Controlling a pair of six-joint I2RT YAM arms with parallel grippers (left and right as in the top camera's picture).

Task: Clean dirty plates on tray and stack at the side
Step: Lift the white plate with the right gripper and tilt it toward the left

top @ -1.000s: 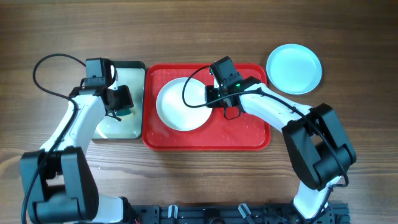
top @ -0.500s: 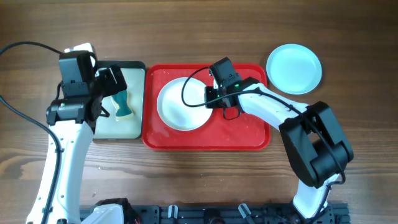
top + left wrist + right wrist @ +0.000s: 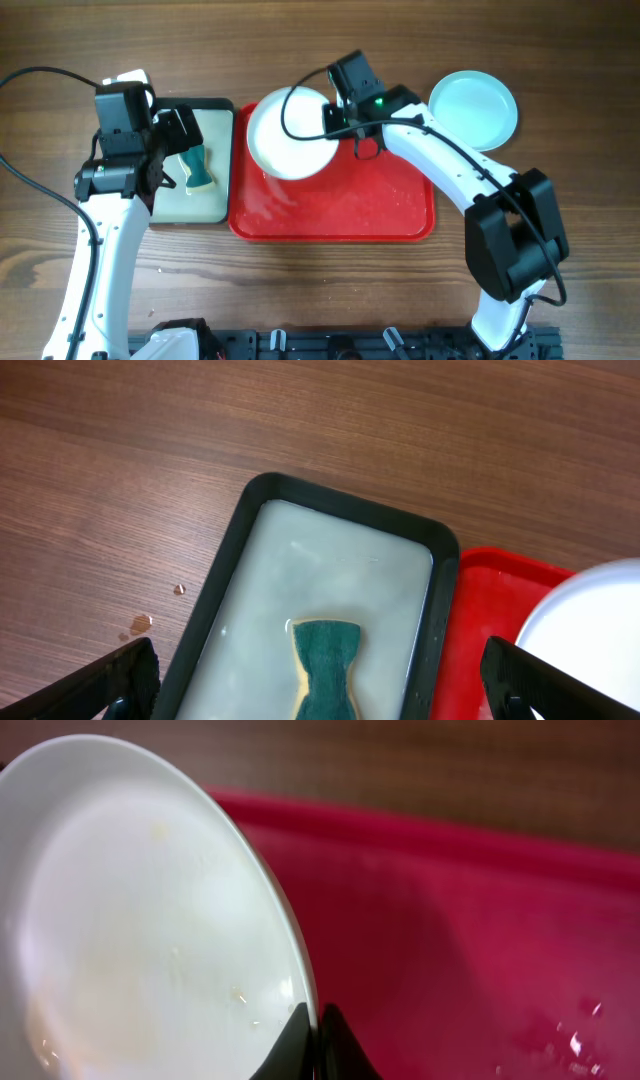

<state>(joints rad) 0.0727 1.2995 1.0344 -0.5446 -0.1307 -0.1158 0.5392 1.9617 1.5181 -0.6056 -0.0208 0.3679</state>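
Plates are counted at two. The white plate [image 3: 288,140] is pinched by its right rim in the clenched jaws of the right gripper [image 3: 337,118] and is held tilted over the far left corner of the single red tray [image 3: 350,215], on which droplets are scattered. One turquoise plate [image 3: 473,110] is set on the table [image 3: 560,60], right of that tray. The left gripper [image 3: 172,152] is spread wide above one black-rimmed tray [image 3: 330,497], in which pale liquid and one green sponge [image 3: 325,670] are contained.
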